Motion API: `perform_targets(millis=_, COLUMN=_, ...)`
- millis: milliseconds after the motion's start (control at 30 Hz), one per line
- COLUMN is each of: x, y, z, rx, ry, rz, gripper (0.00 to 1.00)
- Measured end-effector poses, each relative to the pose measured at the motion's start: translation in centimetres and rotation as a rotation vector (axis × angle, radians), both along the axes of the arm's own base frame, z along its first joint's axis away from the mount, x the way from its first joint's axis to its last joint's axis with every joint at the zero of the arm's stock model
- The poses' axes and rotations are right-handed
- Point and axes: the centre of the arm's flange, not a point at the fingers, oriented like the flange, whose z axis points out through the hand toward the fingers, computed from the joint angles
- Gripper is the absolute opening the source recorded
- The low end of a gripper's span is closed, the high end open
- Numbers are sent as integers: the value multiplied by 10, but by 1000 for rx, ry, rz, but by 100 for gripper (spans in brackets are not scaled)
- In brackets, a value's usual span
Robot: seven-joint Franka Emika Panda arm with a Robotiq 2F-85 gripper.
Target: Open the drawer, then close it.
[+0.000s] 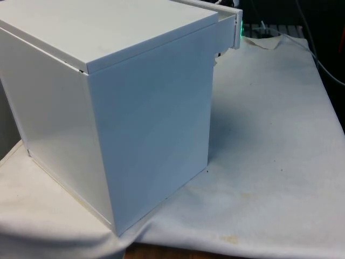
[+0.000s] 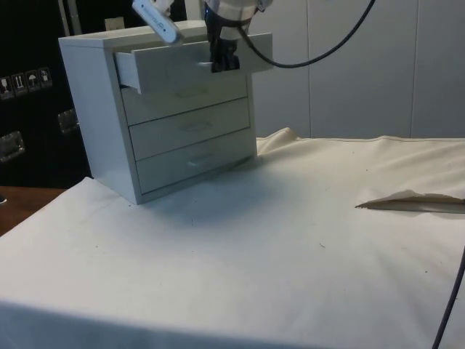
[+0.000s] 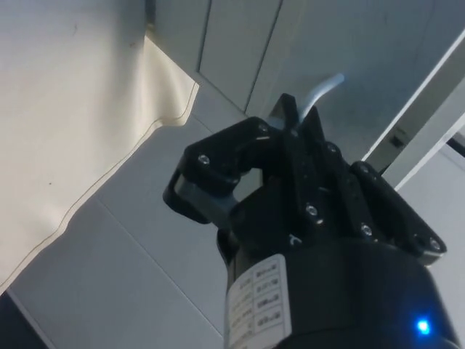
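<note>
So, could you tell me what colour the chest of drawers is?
White, clearest in the side view: chest of drawers.

In the side view the white robot arm's wrist (image 2: 231, 9) comes down from above, a black cable looping away from it. Below it the black two-finger gripper (image 2: 224, 64) points down at a slant, its fingers (image 2: 219, 57) hanging side by side, close together. In the wrist view the black gripper's linkage, studded with screws, spreads out from the round black gripper body, which carries a white label.
</note>
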Motion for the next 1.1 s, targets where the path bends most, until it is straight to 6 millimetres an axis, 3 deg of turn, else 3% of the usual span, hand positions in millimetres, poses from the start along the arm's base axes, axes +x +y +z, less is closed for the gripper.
perform_targets(millis=1100, x=-57, y=37, z=-7, rx=13, ry=-12, rz=28, gripper=3)
